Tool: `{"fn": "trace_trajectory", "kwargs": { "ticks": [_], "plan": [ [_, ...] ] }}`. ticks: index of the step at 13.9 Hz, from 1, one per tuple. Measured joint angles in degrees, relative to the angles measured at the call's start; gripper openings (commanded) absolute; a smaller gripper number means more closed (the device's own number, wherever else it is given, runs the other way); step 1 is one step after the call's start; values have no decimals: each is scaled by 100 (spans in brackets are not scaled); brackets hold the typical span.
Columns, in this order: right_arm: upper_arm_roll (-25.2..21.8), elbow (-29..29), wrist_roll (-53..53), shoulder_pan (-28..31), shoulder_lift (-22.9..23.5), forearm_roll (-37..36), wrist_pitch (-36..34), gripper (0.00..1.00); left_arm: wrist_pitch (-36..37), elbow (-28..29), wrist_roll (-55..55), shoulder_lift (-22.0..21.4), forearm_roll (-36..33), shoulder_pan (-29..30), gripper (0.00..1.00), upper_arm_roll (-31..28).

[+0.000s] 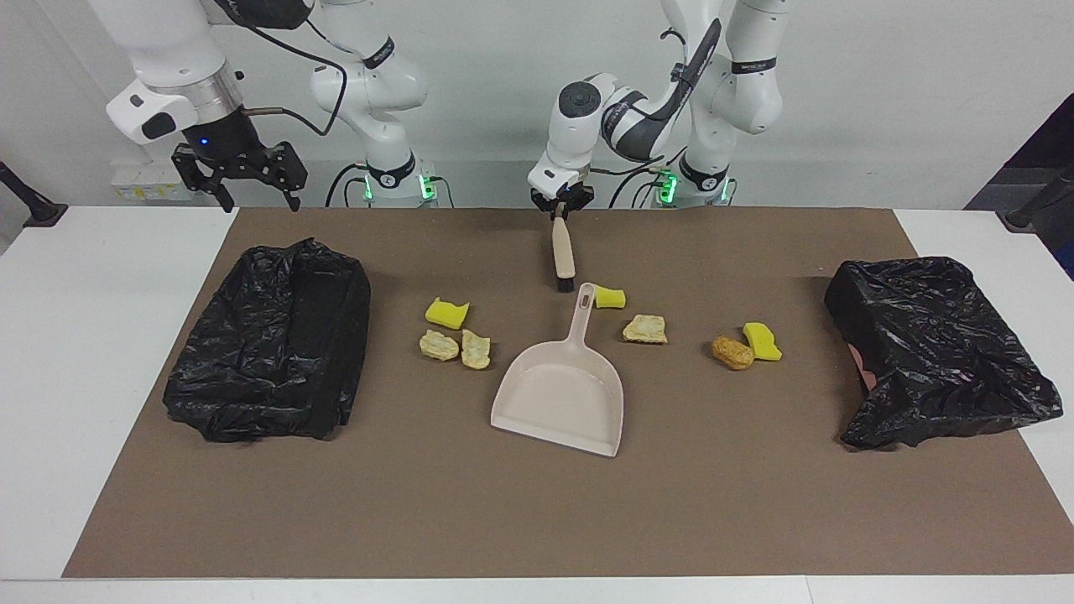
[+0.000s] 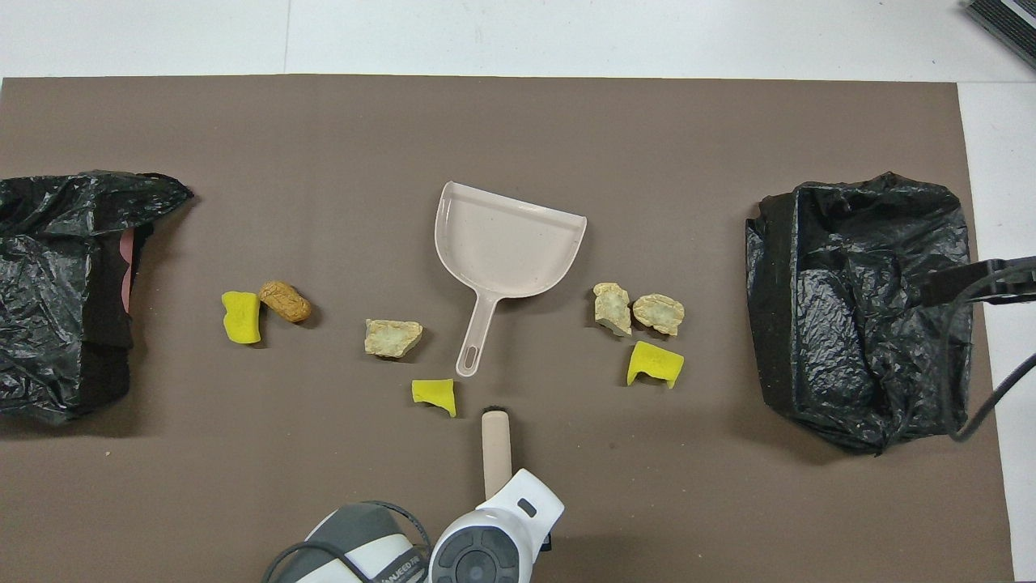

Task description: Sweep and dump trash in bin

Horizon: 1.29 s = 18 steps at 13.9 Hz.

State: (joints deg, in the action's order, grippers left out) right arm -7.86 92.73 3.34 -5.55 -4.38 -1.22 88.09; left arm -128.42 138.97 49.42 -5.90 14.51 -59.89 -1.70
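While the left gripper [image 1: 560, 210] is clenched on the end of the beige brush handle [image 1: 562, 248], the brush [image 2: 495, 449] slants down to the brown mat [image 1: 537, 520], its dark bristle tip just beside the handle end of the beige plastic dustpan [image 1: 560, 401]. That dustpan lies flat on the mat with its scoop mouth pointing away from the robots.

Scattered trash lies around the dustpan. One bright yellow sponge chunk [image 1: 610, 297] sits just beside the dustpan handle, with a pale tan crusty lump [image 1: 645, 329] near it. Toward the left arm's end of the table, an orange-brown crusty lump [image 1: 732, 353] touches another yellow sponge piece [image 1: 762, 341]. Toward the right arm's end, a third yellow sponge chunk [image 1: 446, 313] lies close to two pale tan crusts [image 1: 456, 346] set side by side.

A bin lined with crumpled black plastic [image 1: 273, 377] stands at the right arm's end of the mat, and a second black-bagged bin [image 1: 940, 352] stands at the left arm's end.

The right gripper [image 1: 252, 186] waits in the air over the outer side of the first bin, its fingers spread wide and holding nothing.
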Motion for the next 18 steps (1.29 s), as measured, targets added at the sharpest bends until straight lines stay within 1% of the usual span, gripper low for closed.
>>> {"fn": "trace_trajectory", "kwargs": {
  "ticks": [1, 2, 3, 9, 10, 11, 12, 16, 18],
  "plan": [
    [3, 0, 0, -4, 0, 0, -3, 100, 3, 0, 0, -1, 1, 0, 40, -1],
    [13, 0, 0, -9, 0, 0, -3, 100, 4, 0, 0, -1, 1, 0, 42, -1],
    [26, 0, 0, -10, 0, 0, -3, 100, 12, 1, 0, 0, 2, 0, 42, -1],
    [101, 28, 13, -67, -16, 3, -41, 100, 210, 6, -1, -3, 70, -3, 40, 21],
    [113, 40, 13, -88, -25, 3, -41, 100, 273, 11, -1, -4, 126, -7, 35, 23],
    [123, 50, 13, -91, -32, 3, -41, 100, 313, 21, -1, -6, 160, -11, 12, 26],
    [124, 57, 13, -90, -35, 2, -41, 100, 328, 32, -1, -7, 187, -16, 0, 26],
    [124, 119, 13, -88, -47, 3, -41, 100, 427, -11, 71, -28, 271, -23, 0, -13],
    [124, 155, 13, -88, -62, 2, -41, 100, 762, -187, 182, -90, 272, 69, 0, -97]
  ]
}}
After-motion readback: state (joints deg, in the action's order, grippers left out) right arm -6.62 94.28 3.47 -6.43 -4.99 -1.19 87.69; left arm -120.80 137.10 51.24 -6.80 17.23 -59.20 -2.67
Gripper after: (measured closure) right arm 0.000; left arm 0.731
